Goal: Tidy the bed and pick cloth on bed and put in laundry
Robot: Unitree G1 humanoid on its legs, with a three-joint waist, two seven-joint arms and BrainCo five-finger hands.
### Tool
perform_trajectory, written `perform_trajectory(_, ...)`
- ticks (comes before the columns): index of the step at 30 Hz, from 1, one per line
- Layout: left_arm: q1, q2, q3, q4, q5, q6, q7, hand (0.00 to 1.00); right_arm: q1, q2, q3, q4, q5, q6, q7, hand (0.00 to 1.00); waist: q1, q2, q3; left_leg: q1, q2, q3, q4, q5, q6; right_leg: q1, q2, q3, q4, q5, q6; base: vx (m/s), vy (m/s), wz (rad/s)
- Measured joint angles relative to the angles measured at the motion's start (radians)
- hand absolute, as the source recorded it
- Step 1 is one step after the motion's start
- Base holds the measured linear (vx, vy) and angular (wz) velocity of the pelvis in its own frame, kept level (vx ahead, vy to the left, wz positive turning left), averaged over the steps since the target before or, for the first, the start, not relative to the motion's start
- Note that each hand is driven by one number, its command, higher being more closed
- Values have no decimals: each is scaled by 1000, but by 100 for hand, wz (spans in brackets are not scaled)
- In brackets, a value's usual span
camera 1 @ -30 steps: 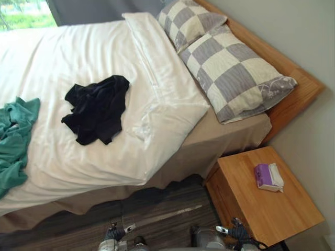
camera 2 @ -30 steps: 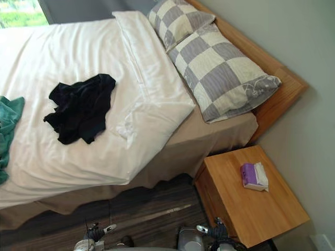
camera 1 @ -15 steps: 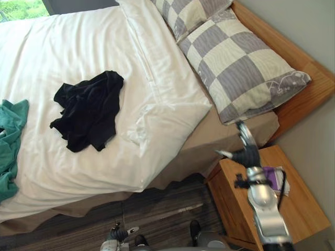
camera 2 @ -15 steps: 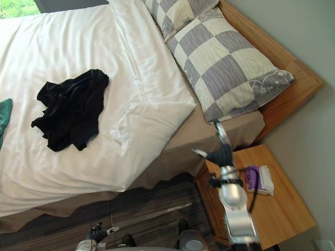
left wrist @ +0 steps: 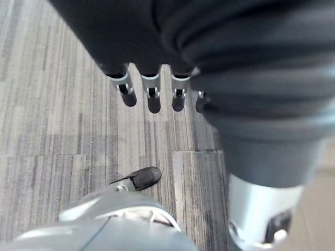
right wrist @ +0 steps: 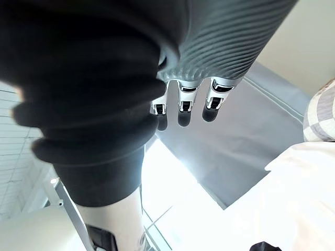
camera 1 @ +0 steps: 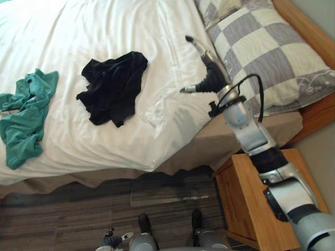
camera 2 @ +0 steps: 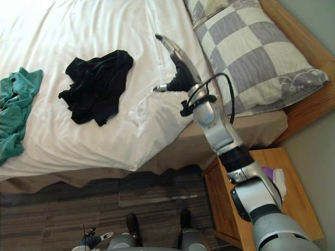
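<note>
The bed (camera 1: 193,151) carries a white duvet (camera 1: 104,21). On the duvet lie a black cloth (camera 1: 112,86) and, well apart, a teal cloth (camera 1: 26,117). Checked pillows (camera 1: 277,57) rest at the bed's head.

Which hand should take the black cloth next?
Right, likely. The right hand is open above the white duvet, near the black cloth; the left hand hangs low over the floor.

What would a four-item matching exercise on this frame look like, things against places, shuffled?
Things: 1 black cloth; 2 green cloth; 3 checked pillow; 4 right hand.
Places: A beside the wooden headboard; B open, above the white duvet, between pillow and black cloth; C mid-duvet; D on the duvet, farthest to the robot's left.
Pairs: 1-C, 2-D, 3-A, 4-B.
</note>
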State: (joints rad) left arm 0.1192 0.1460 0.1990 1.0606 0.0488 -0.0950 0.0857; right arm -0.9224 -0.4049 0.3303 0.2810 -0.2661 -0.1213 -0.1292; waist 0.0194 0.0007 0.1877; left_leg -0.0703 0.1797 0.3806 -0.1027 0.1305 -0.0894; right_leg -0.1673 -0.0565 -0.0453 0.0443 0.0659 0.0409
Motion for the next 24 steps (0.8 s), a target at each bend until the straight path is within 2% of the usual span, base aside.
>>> perform_trajectory(2, 0, 4, 0, -29, -6, -6, 0, 0, -91, -29, 0, 43, -22, 4, -7, 0, 3, 16, 37, -41, 1, -21, 0, 9, 1, -35, 0, -13, 8, 6, 0, -92, 3, 18)
perform_trajectory(5, -3, 21, -1, -54, -21, -24, -2, 0, -174, -84, -9, 76, -54, 10, -31, 0, 17, 27, 89, -101, 1, -23, 0, 27, 5, -92, 0, -12, 6, 25, -2, -83, 6, 3)
perform_trajectory(10, -11, 42, -26, -86, -55, -46, -19, 0, -214, -155, -46, 100, -59, 20, -66, 0, 23, 58, 172, -185, -9, -36, 0, 53, 19, -168, -11, -18, 3, 55, 4, -60, 25, 6)
perform_trajectory(15, -63, 62, -80, -117, -66, -70, -20, 0, -278, -159, -49, 190, -61, 22, -91, 0, 30, 104, 228, -279, -21, -47, 0, 84, 33, -251, -18, -16, -18, 94, 12, -28, 15, 0)
perform_trajectory(17, -89, 73, -92, -117, -79, -72, -19, 0, -301, -158, -37, 222, -61, 22, -93, 0, 30, 113, 233, -306, -21, -49, 0, 85, 33, -274, -19, -17, -26, 103, 11, -39, -2, -1)
perform_trajectory(19, -130, 90, -119, -118, -99, -88, -18, 0, -311, -156, -28, 275, -61, 21, -104, 0, 42, 123, 238, -338, -21, -52, 0, 91, 33, -295, -20, -19, -47, 120, 10, -19, 0, 0)
perform_trajectory(20, -153, 90, -127, -118, -112, -91, -19, 0, -311, -156, -13, 325, -61, 21, -110, 100, 47, 132, 244, -346, -21, -57, 0, 92, 34, -299, -19, -23, -52, 123, 12, -22, 0, 6)
perform_trajectory(24, -174, 92, -133, -118, -155, -116, -19, 0, -323, -151, 29, 416, -60, 7, -113, 100, 50, 153, 254, -385, -21, -72, 0, 98, 26, -329, -20, -36, -52, 122, 12, -10, -2, 7)
